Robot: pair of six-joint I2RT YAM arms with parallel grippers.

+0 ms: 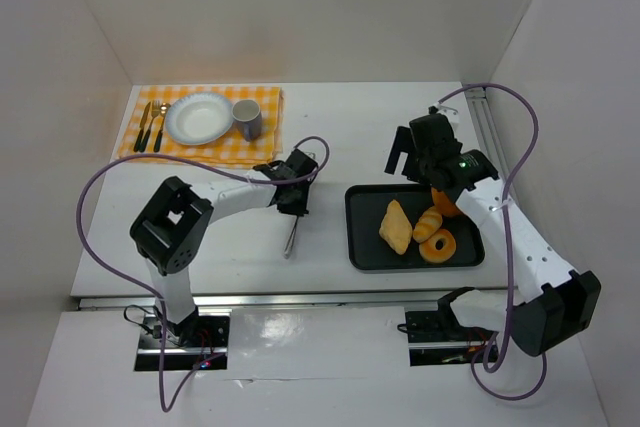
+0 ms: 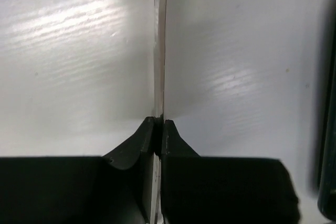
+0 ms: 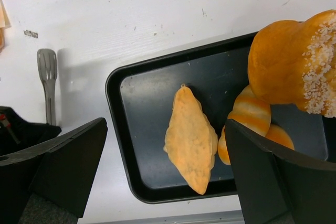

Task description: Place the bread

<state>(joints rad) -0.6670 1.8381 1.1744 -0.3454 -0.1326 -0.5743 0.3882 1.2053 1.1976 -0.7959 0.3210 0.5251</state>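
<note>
Several breads lie on a black tray (image 1: 364, 247): a flat triangular pastry (image 1: 396, 226), a striped roll (image 1: 428, 224), a ring doughnut (image 1: 438, 246) and a sugared bun (image 1: 445, 203) half hidden under my right arm. My right gripper (image 1: 414, 155) is open and empty, high above the tray's far edge. In the right wrist view the pastry (image 3: 190, 140) lies between its fingers, with the bun (image 3: 291, 66) at the right. My left gripper (image 1: 292, 197) is shut on metal tongs (image 1: 290, 239) left of the tray. The left wrist view shows the tongs (image 2: 160, 51) edge-on, pinched between the jaws.
A yellow checked placemat (image 1: 268, 143) at the back left holds a white plate (image 1: 199, 118), a grey mug (image 1: 247, 119) and cutlery (image 1: 150, 127). White walls close in the table on the left, the back and the right.
</note>
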